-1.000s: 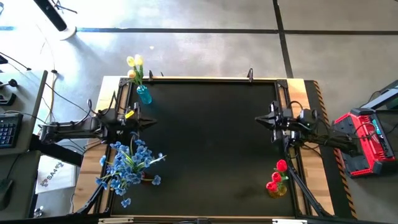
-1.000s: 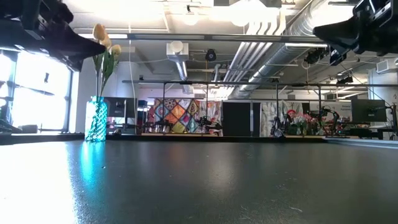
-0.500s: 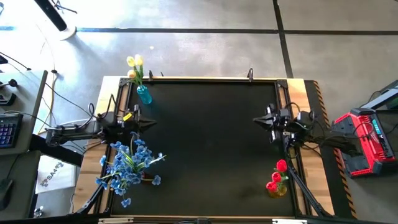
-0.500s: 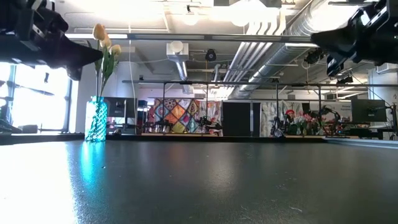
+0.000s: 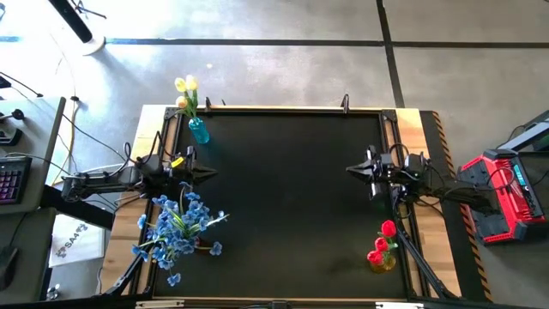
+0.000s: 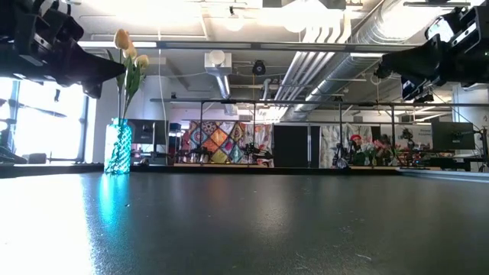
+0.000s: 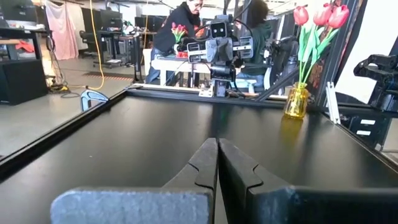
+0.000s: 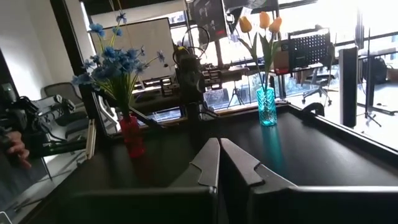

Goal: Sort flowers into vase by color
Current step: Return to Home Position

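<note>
Cream-yellow tulips point(image 5: 185, 85) stand in a teal vase point(image 5: 198, 130) at the table's far left corner, also seen in the low view point(image 6: 118, 147). Blue blossom sprays point(image 5: 176, 227) stand in a red vase point(image 8: 132, 134) at the near left. Red tulips point(image 5: 384, 237) stand in a yellow vase point(image 7: 296, 99) at the near right. My left gripper point(image 5: 210, 173) hovers shut over the table's left side, holding nothing. My right gripper point(image 5: 347, 170) hovers shut over the right side, also holding nothing. The two grippers point at each other.
The black table top point(image 5: 283, 197) lies between the two grippers with no loose flowers on it. A raised frame point(image 5: 283, 109) edges the table. People stand beyond the table point(image 7: 186, 15), and a hand point(image 8: 13, 149) shows at the edge of the right wrist view.
My right gripper has moved a little toward the table's left and come down slightly. My left gripper has come down slightly and shifted a little toward the near edge. Both stay shut. The vases and flowers have not moved.
</note>
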Controlling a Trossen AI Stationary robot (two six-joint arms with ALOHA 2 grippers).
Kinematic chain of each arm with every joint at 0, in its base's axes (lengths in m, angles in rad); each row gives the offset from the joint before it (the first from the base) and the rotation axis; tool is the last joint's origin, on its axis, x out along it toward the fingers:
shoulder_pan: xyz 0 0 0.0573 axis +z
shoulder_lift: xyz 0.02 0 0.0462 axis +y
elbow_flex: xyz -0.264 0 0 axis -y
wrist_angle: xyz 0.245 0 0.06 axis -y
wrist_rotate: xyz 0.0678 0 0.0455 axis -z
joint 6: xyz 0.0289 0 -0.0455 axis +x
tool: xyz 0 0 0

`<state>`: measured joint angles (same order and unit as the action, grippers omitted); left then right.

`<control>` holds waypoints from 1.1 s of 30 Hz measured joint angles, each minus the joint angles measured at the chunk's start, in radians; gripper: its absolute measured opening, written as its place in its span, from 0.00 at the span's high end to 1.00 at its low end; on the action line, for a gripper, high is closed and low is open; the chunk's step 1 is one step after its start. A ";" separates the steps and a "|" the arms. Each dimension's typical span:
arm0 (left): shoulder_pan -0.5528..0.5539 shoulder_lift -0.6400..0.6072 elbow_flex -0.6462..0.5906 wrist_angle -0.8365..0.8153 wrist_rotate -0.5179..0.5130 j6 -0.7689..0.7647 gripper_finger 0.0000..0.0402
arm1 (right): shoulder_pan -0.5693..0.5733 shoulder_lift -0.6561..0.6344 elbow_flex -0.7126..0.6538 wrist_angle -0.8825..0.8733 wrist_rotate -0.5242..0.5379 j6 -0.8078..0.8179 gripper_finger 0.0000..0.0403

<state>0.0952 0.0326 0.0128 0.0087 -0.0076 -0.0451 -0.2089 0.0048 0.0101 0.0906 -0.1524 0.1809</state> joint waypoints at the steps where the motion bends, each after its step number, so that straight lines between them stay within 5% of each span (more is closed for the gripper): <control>1: 0.000 0.000 0.000 0.000 0.000 0.004 1.00 | 0.000 0.000 0.000 0.000 0.000 -0.004 1.00; 33: 0.000 0.000 0.000 -0.001 0.000 -0.074 1.00 | 0.000 0.000 -0.001 -0.005 0.004 0.001 1.00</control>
<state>0.0952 0.0326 0.0128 0.0078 -0.0078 -0.1196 -0.2089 0.0051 0.0093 0.0860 -0.1486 0.1822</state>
